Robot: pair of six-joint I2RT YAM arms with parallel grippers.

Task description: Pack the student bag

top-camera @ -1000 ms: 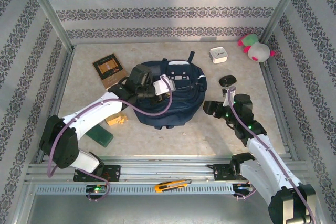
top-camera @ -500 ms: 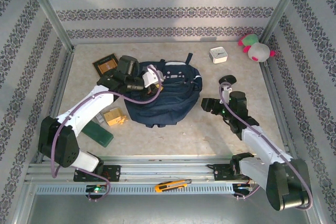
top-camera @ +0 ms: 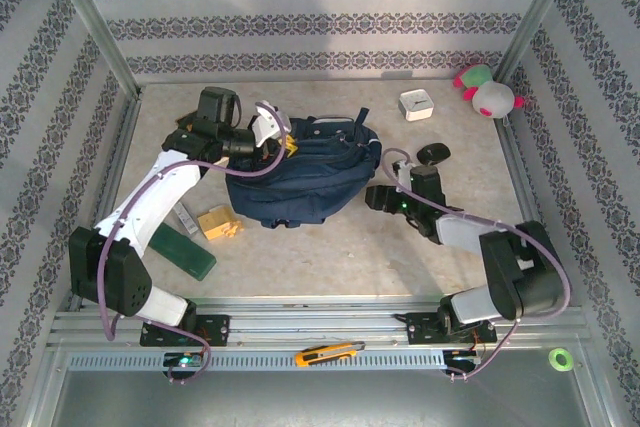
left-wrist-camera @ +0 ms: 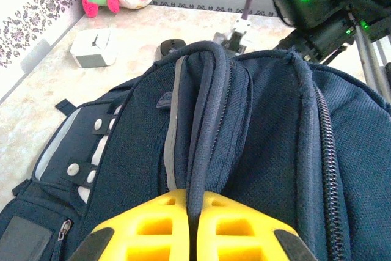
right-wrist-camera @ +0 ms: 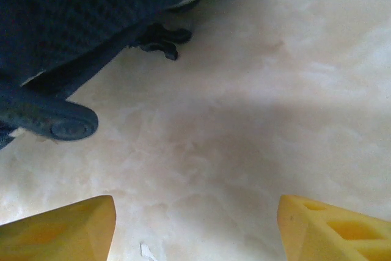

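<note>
Left gripper (left-wrist-camera: 194,227) clamped on the zippered edge of the bag's opening. Within the last second it hauled the bag's top up and leftward (bag bunched, middle of table (top-camera: 330,257)). Right gripper (right-wrist-camera: 195,224) gaping, empty, low beside bag. Likely readying the opening for packing.

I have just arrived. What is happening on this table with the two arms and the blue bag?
Two robot arms are packing a navy backpack on the table. The left gripper is shut on the zippered edge of the backpack's opening. The right gripper is open and empty, low over the bare table beside the backpack's right edge. A plush toy, a white box and a black mouse lie outside the backpack, not yet packed.
</note>
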